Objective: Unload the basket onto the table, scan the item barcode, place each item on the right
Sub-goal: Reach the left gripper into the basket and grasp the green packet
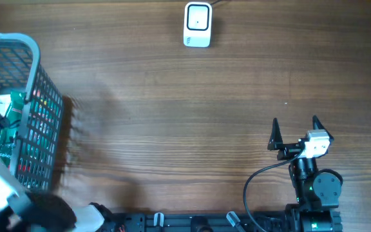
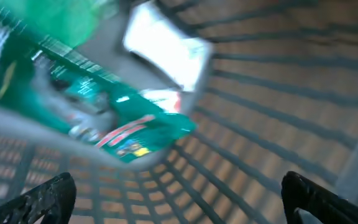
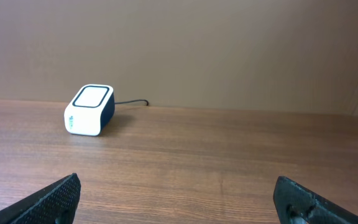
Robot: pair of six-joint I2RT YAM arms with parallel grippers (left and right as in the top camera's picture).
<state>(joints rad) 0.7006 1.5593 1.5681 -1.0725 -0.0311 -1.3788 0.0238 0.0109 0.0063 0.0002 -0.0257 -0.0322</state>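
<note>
Both empty, jaws wide: left gripper high over basket at 9 o'clock, well above green packet; right gripper idle at 4. Scanner at 12. Risks: fingers catch basket wire; slick packet slips from pinch.

Basket at left of table w/ packet inside; scanner far centre.

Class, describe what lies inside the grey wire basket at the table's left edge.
A green printed packet and a white item lie in the basket. Blur hides their labels, and anything beneath them is covered.
</note>
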